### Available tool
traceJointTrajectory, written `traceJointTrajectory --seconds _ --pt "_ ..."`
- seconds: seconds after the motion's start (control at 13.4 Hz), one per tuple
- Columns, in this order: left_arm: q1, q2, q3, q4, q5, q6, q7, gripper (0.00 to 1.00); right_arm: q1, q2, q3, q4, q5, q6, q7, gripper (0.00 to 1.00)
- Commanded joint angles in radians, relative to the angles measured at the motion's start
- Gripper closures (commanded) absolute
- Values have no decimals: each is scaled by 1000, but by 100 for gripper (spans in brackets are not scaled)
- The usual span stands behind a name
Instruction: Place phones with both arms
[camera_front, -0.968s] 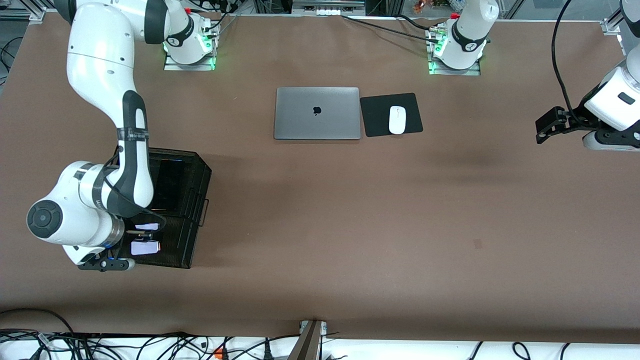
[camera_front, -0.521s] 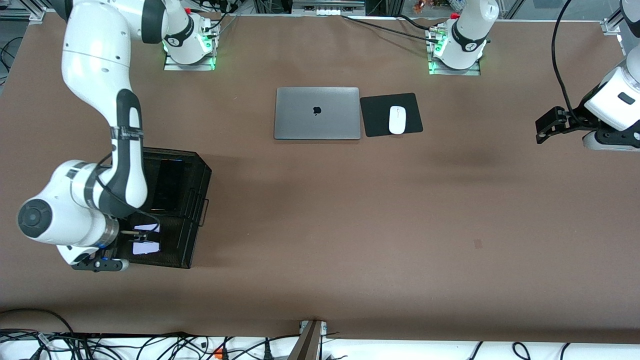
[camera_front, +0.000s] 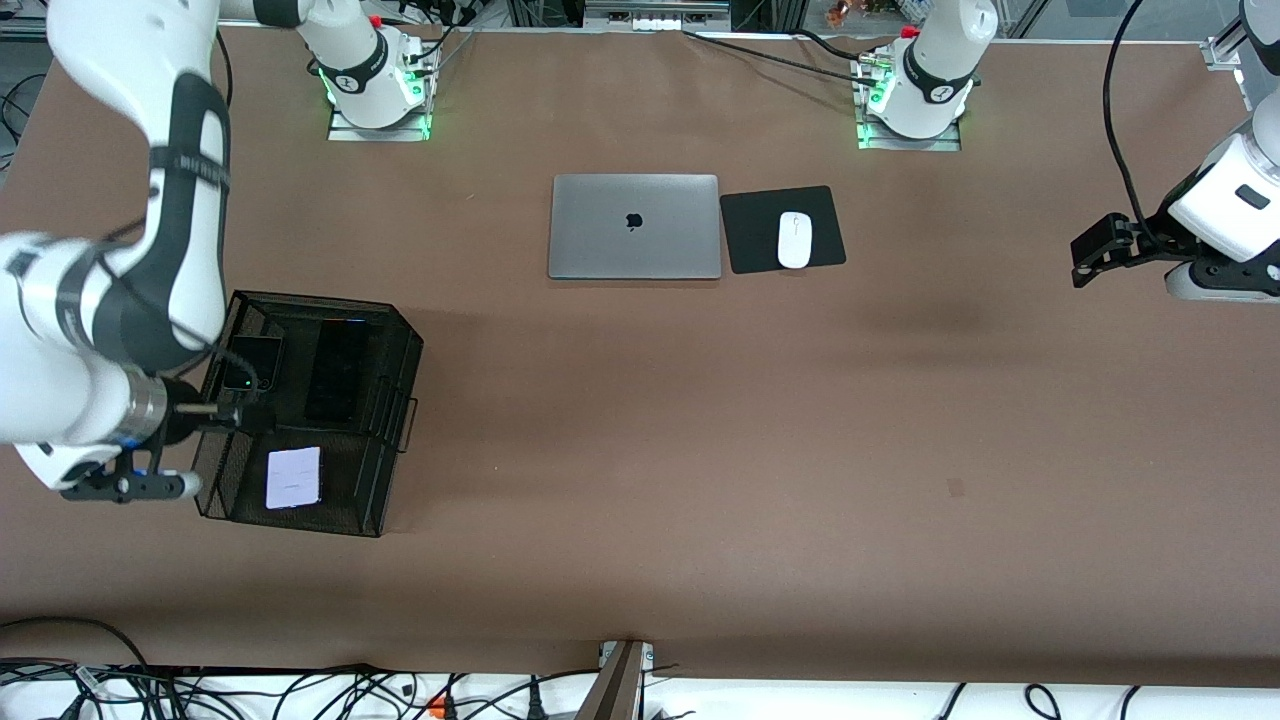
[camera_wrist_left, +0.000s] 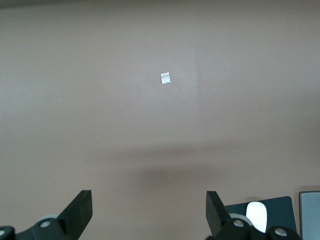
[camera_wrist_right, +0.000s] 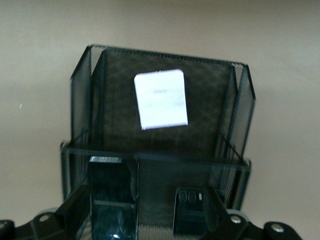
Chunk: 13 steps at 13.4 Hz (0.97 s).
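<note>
A black mesh tray (camera_front: 395, 400) holds all three phones. The small black flip phone (camera_front: 250, 362) and the long black slab (camera_front: 337, 370) lie side by side. The white-pink flip phone (camera_front: 294, 477) lies nearer the front camera. The right wrist view shows the white-pink phone (camera_wrist_right: 161, 99), the slab (camera_wrist_right: 112, 200) and the black flip phone (camera_wrist_right: 192, 210) in the tray (camera_wrist_right: 80, 85). My right gripper (camera_front: 205, 410) (camera_wrist_right: 147, 220) is open and empty, above the tray's edge at the right arm's end. My left gripper (camera_front: 1095, 250) (camera_wrist_left: 148, 210) is open and empty, waiting over bare table at the left arm's end.
A closed grey laptop (camera_front: 634, 226) lies mid-table near the bases. Beside it a white mouse (camera_front: 794, 240) sits on a black pad (camera_front: 760, 235). The mouse (camera_wrist_left: 256, 215) and pad (camera_wrist_left: 282, 210) also show in the left wrist view. Cables run along the front edge.
My right arm has lifted and drawn back from over the tray toward its own end of the table. The white-pink phone lies uncovered and the black flip phone now shows. The left arm has not moved.
</note>
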Motion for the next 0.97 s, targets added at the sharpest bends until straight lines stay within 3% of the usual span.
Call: traceJointTrajectory --seconds 0.0,0.22,0.45,0.67,0.89 --pt "0 3 2 15 -22 -15 -5 0 52 -83 -34 -53 -45 -64 13 0" --pt "0 3 2 15 -22 -15 -5 0 85 -201 -24 -167 -143 -36 42 0" --pt "0 3 2 15 -22 -15 -5 0 51 -389 89 -368 -289 72 80 0" --pt "0 3 2 15 -22 -15 -5 0 -171 -552 353 -504 -419 109 138 0" --pt "0 3 2 15 -22 -15 -5 0 -406 -615 571 -502 -440 56 138 0"
